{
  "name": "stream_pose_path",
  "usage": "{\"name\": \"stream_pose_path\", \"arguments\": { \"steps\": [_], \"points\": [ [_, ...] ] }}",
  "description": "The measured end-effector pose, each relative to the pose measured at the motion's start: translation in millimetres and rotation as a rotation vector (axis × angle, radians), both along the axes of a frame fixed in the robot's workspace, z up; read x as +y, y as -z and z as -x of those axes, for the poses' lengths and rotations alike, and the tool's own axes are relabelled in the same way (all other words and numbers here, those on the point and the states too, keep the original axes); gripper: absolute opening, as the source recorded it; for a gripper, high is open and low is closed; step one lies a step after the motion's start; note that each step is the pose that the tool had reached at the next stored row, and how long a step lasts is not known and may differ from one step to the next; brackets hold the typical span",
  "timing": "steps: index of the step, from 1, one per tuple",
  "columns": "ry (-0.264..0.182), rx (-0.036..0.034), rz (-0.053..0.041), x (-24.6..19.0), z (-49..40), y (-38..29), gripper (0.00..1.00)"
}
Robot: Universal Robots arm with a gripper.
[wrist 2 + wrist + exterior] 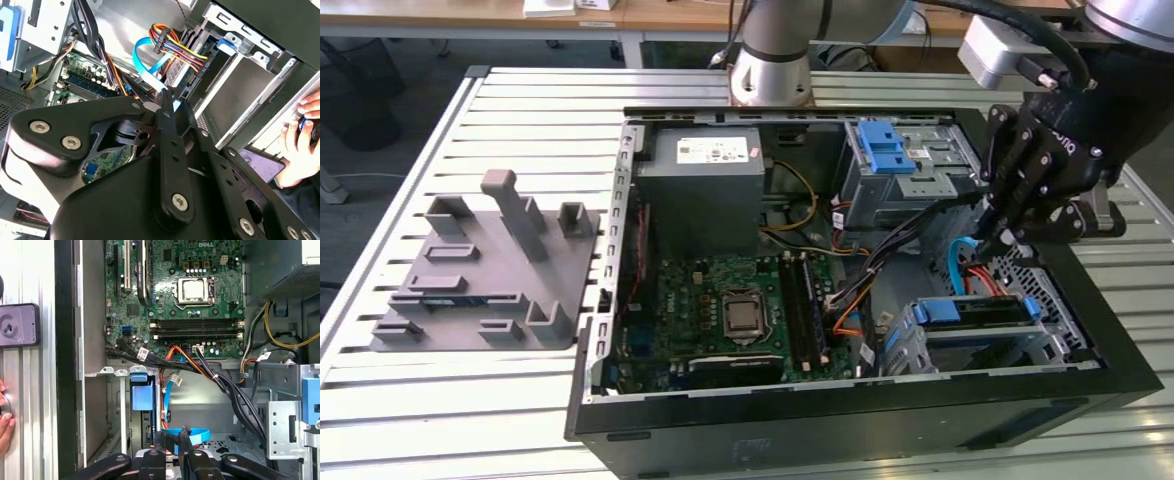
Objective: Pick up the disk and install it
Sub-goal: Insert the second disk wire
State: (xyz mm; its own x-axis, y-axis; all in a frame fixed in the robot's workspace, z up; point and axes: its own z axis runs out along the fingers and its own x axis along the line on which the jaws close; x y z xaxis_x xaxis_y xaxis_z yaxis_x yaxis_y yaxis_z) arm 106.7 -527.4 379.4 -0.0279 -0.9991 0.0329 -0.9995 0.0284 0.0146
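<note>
- Claw [176, 432] first: in both wrist views its fingers are drawn close together, tips nearly meeting, with nothing between them. It is narrow and carries nothing.
- Just past the tips, in the first wrist view, lies a loop of blue cable [200, 432]. I cannot tell whether the tips touch it.
- Next comes the disk [140, 395], whose blue carrier end shows in the mouth of the lower cage [112, 372], beside the bundle of black wires.
- In the exterior view the claw [1001, 235] hangs over the case's side at that view's right. The disk [970, 311] sits below it in the picture and slightly to that view's left, already inside the cage, near but apart from the claw.
- The blue edge of the disk runs across the exterior view from left to right, so I judge its long axis to lie crosswise to the hanging fingers. The single arm is close above it.
- Farther in lies the motherboard [720, 300], and beyond it the power supply [700, 170].
- Outside the case, a person's hand [5, 422] rests at the table edge.
- Farthest, a grey fixture [480, 270] stands on the table [520, 110], well apart from the case.
</note>
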Motion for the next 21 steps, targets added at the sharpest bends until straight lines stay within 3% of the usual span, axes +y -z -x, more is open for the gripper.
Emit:
{"name": "stream_pose_path", "arguments": {
  "steps": [8, 14, 15, 18, 19, 21],
  "points": [
    [0.0, 0.0183, -0.0004, 0.0, 0.1, 9.7, 0.25],
    [-0.001, 0.0195, -0.0002, 0.0, 0.0, 12.2, 0.24],
    [-0.001, 0.0195, -0.0003, 0.0, 0.0, 12.3, 0.17],
    [-0.001, 0.0195, -0.0008, 0.0, 0.0, 12.8, 0.17],
    [-0.001, 0.0195, -0.0029, -0.1, 0.0, 13.1, 0.17],
    [-0.001, 0.0194, -0.0189, -0.3, 0.0, 13.9, 0.17]
  ]
}}
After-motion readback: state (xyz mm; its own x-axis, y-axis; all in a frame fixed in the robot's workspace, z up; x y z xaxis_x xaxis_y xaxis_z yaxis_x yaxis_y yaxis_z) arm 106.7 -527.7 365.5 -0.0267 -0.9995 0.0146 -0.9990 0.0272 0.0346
